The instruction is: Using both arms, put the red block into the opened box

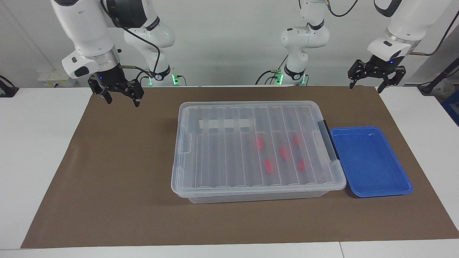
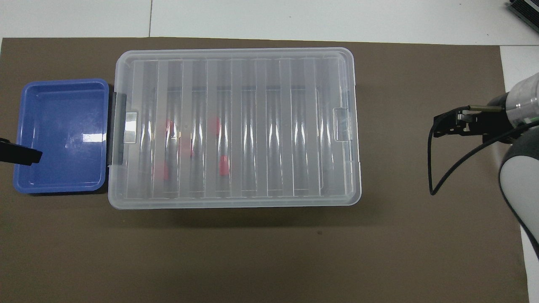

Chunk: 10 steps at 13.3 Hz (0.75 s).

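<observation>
The clear box (image 1: pixel 258 186) stands in the middle of the brown mat with its ribbed lid shut on it. Through the lid I see several red blocks (image 1: pixel 268 166) lying inside, toward the left arm's end; they show in the overhead view too, as red blocks (image 2: pixel 223 165) under the box lid (image 2: pixel 269 126). My right gripper (image 1: pixel 122 102) hangs open and empty above the mat, well clear of the box. My left gripper (image 1: pixel 366 87) hangs open and empty over the mat's corner. In the overhead view only the left gripper's tip (image 2: pixel 21 153) shows, over the tray.
A shallow blue tray (image 1: pixel 369 161), empty, sits against the box's black handle (image 1: pixel 328 139) at the left arm's end; overhead it is the blue tray (image 2: pixel 63 134). The brown mat (image 1: pixel 125 179) lies on a white table. A black cable loops from the right wrist (image 2: pixel 433 168).
</observation>
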Available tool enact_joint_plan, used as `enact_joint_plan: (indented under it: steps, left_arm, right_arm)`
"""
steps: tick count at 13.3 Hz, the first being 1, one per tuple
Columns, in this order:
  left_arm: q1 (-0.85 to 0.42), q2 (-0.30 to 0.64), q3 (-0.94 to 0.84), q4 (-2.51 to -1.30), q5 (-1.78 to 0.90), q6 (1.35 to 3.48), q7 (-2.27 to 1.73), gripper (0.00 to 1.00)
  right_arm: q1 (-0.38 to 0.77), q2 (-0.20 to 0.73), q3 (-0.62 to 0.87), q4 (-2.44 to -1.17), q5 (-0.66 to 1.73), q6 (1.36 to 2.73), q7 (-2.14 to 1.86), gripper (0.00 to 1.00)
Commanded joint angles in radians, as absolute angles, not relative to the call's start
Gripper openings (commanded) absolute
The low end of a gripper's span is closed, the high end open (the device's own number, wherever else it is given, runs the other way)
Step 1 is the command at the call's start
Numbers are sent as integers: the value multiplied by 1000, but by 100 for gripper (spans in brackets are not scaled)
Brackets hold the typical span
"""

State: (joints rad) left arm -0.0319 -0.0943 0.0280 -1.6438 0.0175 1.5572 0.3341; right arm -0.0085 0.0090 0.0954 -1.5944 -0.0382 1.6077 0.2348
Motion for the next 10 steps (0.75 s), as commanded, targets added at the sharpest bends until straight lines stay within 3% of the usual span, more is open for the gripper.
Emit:
enact_joint_plan:
  steps: [1, 10]
  left_arm:
    - [-29, -100, 29, -1644, 5, 1546, 333, 100]
    - [-28, -100, 29, -1644, 5, 1546, 333, 100]
  right_arm:
    - [-14, 11, 100, -1595, -35, 1595, 213, 100]
    - [-14, 5, 100, -1609, -35, 1605, 202, 100]
